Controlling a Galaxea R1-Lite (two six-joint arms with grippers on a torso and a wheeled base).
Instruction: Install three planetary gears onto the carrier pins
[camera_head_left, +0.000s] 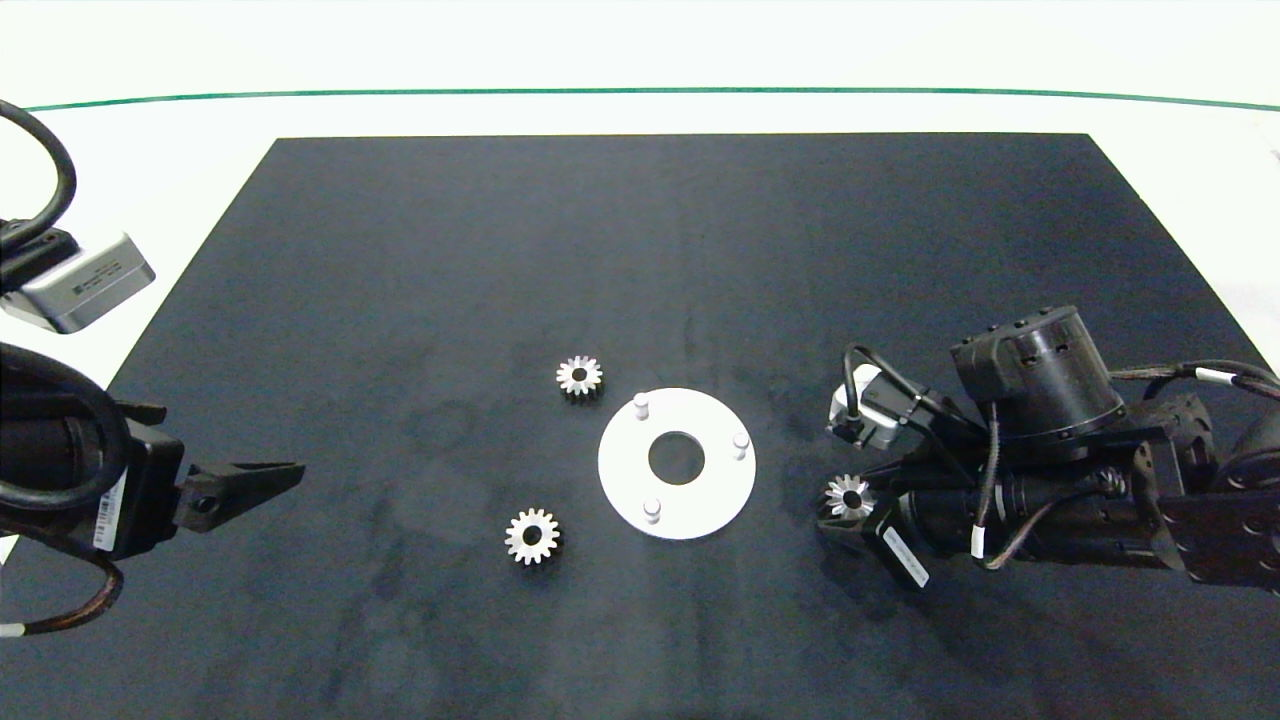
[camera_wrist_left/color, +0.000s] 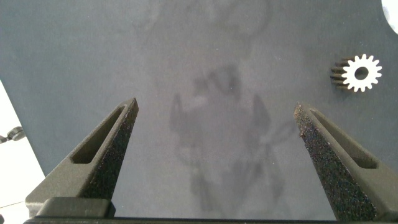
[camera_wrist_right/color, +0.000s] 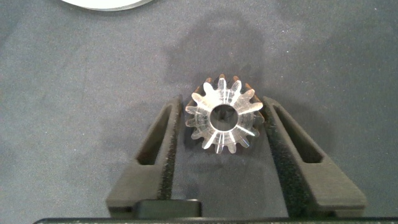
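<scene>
One planetary gear (camera_wrist_right/color: 222, 114) is pinched flat, bore up, by the right gripper (camera_head_left: 838, 503) right of the mat's (camera_head_left: 400, 250) centre w/ the white disc (camera_head_left: 712, 500) beside it, presumably for lowering onto one of the carrier pins (camera_head_left: 741, 441), while two gears (camera_head_left: 579, 376) (camera_head_left: 532, 536) wait at the disc's left and the left gripper (camera_wrist_left/color: 214, 149) is parked, fingers spread, at the left edge.

I can read no text: the white labels (camera_head_left: 905, 556) on my arms are too small to read.

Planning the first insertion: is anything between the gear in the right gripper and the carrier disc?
Nothing visible. The right gripper grips a planetary gear; only bare mat separates it from the white disc and its nearest pin.
</scene>
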